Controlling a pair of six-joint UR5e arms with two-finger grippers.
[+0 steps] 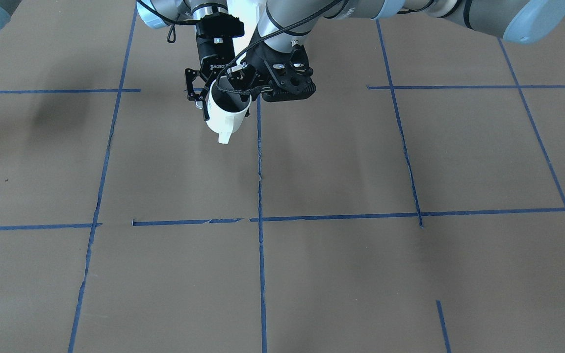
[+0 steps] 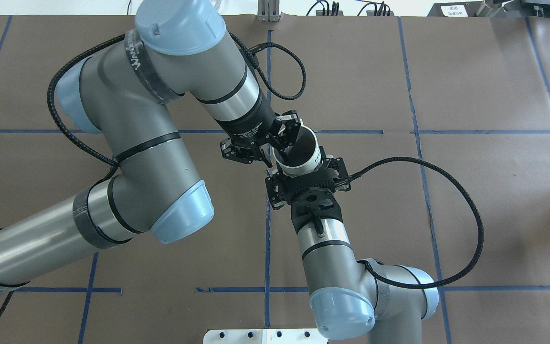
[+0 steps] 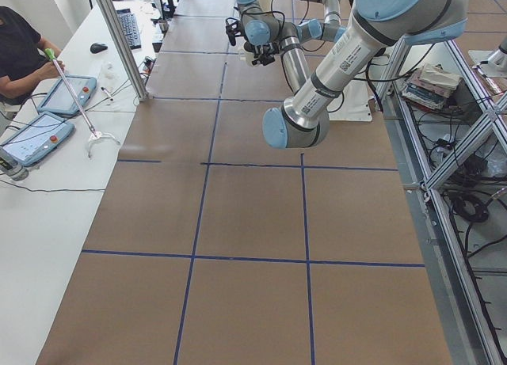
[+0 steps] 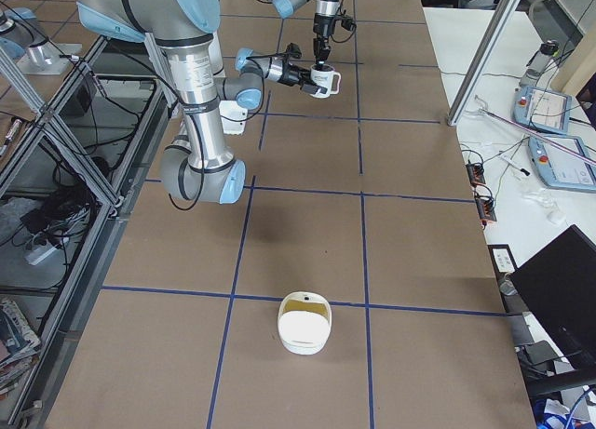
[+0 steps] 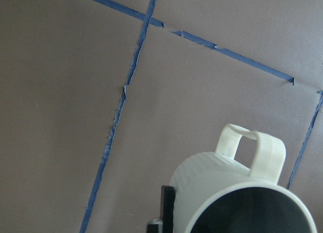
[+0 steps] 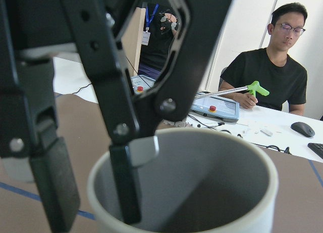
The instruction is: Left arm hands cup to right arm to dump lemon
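Observation:
The white cup [image 1: 226, 120] hangs in the air over the table's middle, mouth up and slightly tilted, handle toward the operators' side. My left gripper [image 2: 272, 143] comes down on its rim and is closing on it; the cup [image 5: 222, 182] fills the lower right of the left wrist view. My right gripper [image 6: 96, 190] reaches in level and holds the cup's body from outside, its fingers wide apart on either side. It also shows in the overhead view [image 2: 303, 177]. The lemon shows in no view; the cup's bottom is hidden.
A white bowl [image 4: 304, 327] sits on the brown taped table [image 1: 361, 269] toward the robot's right end. An operator [image 6: 272, 76] sits at the white desk across the table. A metal post [image 4: 484, 57] stands at the table's far edge.

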